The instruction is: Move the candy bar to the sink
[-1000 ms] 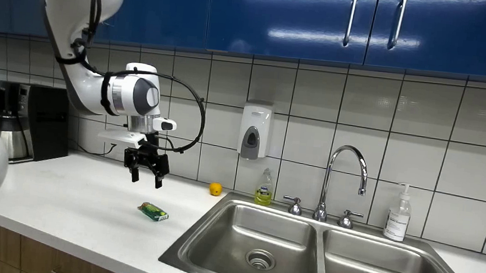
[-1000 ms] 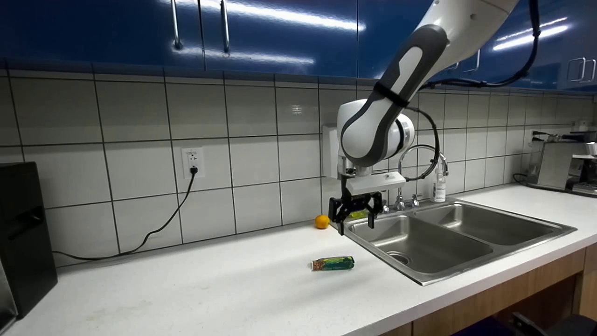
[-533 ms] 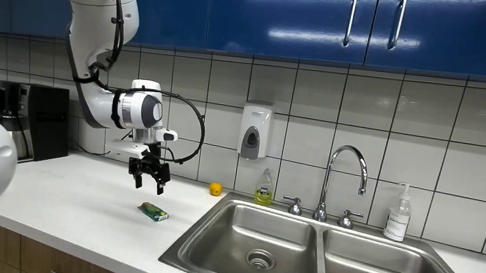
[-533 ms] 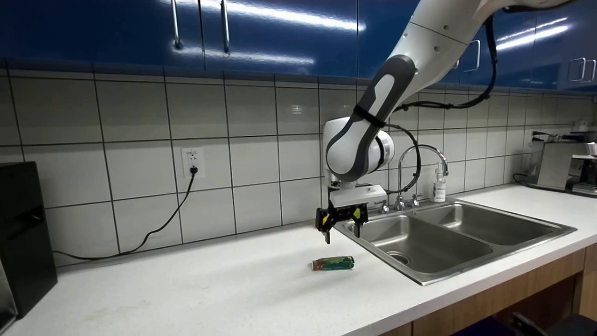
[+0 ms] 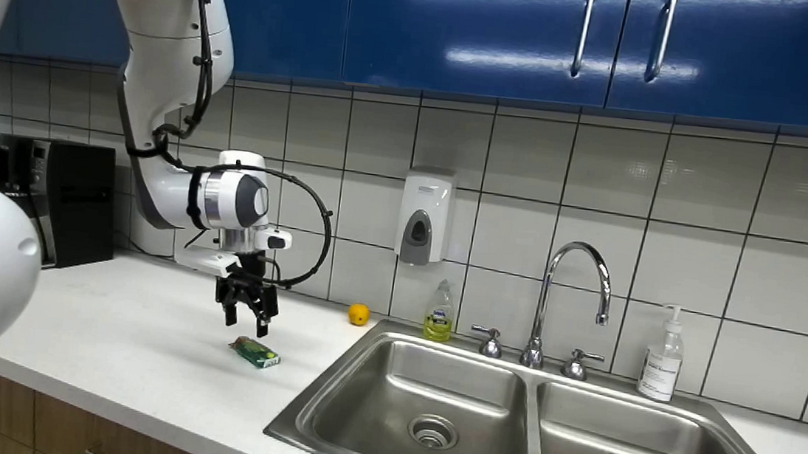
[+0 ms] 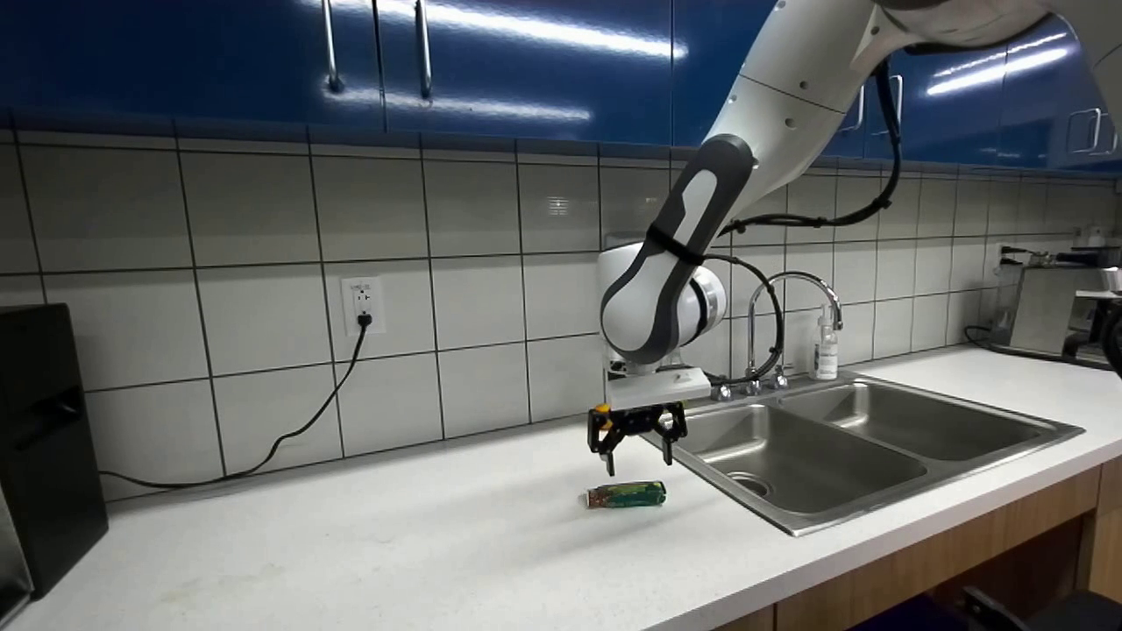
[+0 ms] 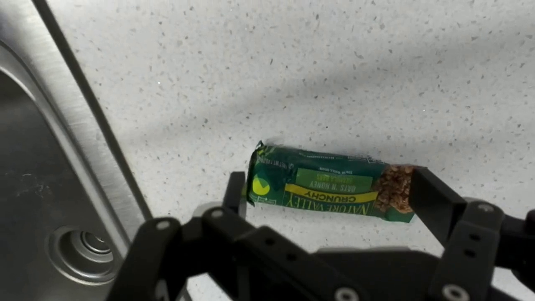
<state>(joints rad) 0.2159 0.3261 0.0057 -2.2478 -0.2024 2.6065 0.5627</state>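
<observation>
Spread and empty, the slim black fingers (image 7: 434, 200) hang near the stainless-steel double-basin sink (image 5: 534, 440), just outside which lies the oblong green-wrapped candy bar (image 7: 317, 184). They open along its length; a quarter-turn before lowering would probably permit a gentler crosswise pinch.

Both exterior views face wall (image 5: 515, 230), sink (image 5: 533, 440); wrist view nearer, seemingly downward.

Candy bar (image 5: 256, 353), yellow object (image 5: 358, 314), on white counter (image 5: 142, 328)
</observation>
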